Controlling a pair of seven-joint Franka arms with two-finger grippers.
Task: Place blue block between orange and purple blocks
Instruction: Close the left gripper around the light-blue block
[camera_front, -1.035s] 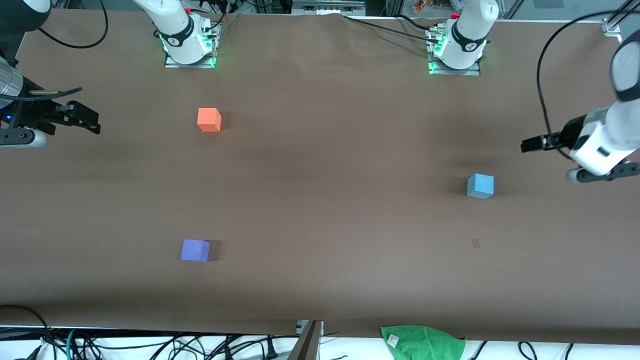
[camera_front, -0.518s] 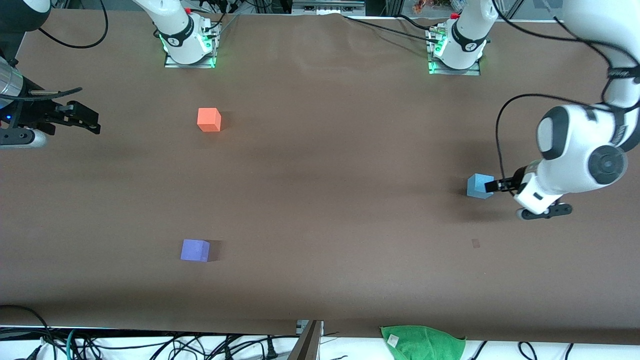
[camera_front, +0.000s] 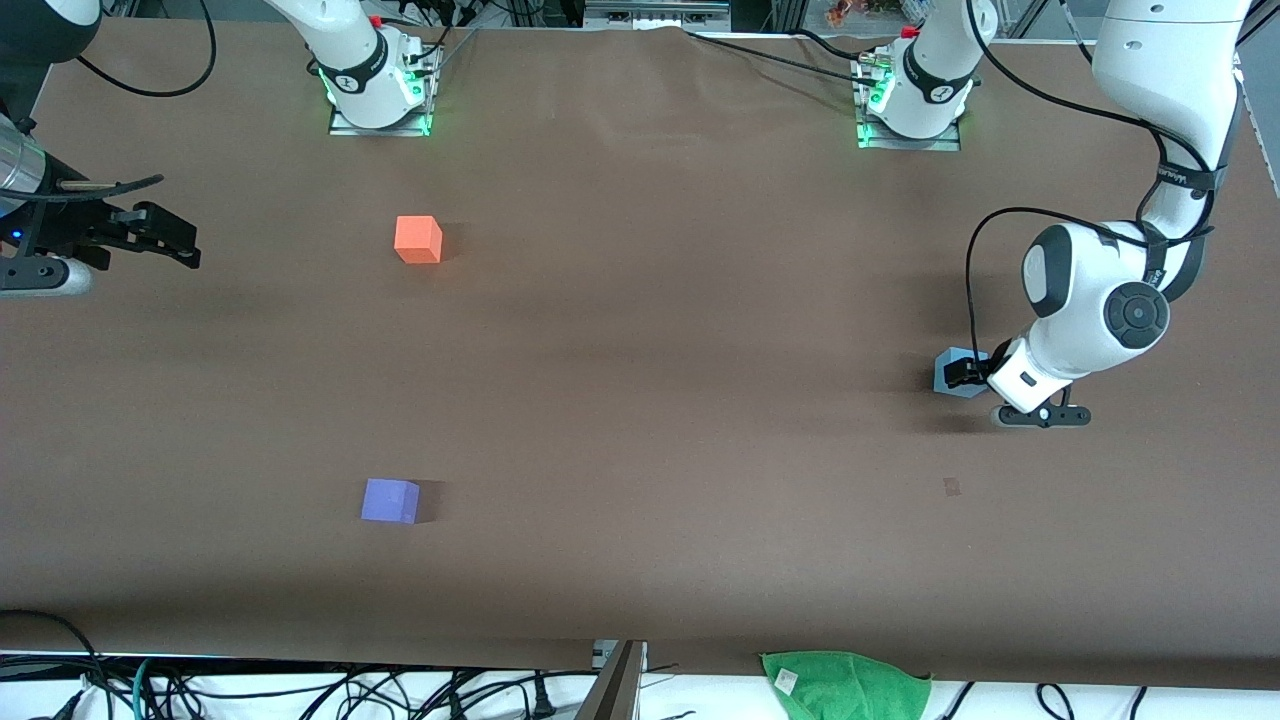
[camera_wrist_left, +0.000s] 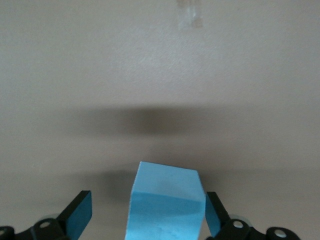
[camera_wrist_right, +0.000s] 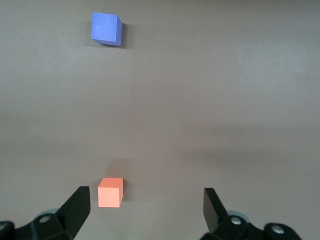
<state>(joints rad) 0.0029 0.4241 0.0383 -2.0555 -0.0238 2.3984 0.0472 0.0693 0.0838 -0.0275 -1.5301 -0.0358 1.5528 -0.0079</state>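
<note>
Three cubes sit on the bench (camera_front: 640, 400) in the front view: the orange block (camera_front: 418, 239) at about ten o'clock, the purple block (camera_front: 390, 500) nearer the camera at about eight, a gap between them for the blue block (camera_front: 950, 366), which rests well apart at three o'clock, toward the left arm's end. The left hand (camera_front: 965, 374) is low over it, lined up to grasp. The right hand (camera_front: 165, 235) waits at the bench edge.

Left wrist view: the left hand (camera_wrist_left: 145, 217) is spread, its fingers (camera_wrist_left: 79, 215) flanking the blue block (camera_wrist_left: 167, 205), nothing gripped.

Right wrist view: the right hand (camera_wrist_right: 145, 212) is spread and empty, the orange block (camera_wrist_right: 110, 192) and purple block (camera_wrist_right: 106, 28) ahead.
</note>
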